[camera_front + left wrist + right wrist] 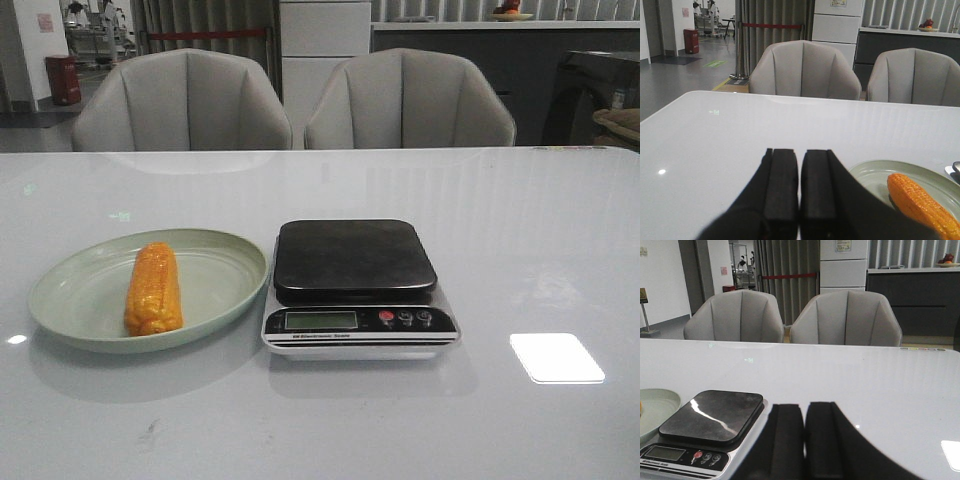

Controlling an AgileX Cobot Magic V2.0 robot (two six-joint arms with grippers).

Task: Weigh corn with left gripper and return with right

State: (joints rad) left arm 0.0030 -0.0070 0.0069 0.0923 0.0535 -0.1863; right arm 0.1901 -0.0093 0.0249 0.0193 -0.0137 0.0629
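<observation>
The orange-yellow corn (153, 288) lies on a pale green plate (70, 285) at the table's left; it also shows in the left wrist view (922, 205) on the plate (875, 172). A kitchen scale (358, 320) with a black platform (352, 256) stands just right of the plate, platform bare; it shows in the right wrist view (710, 415). My left gripper (800, 152) is shut and empty, well above the table to the left of the plate. My right gripper (805, 407) is shut and empty, to the right of the scale. Neither gripper shows in the front view.
Two grey chairs (182, 100) (408, 98) stand behind the table's far edge. A bright light patch (556, 357) reflects on the glossy white table (520, 230) right of the scale. The plate's edge (655, 407) shows in the right wrist view.
</observation>
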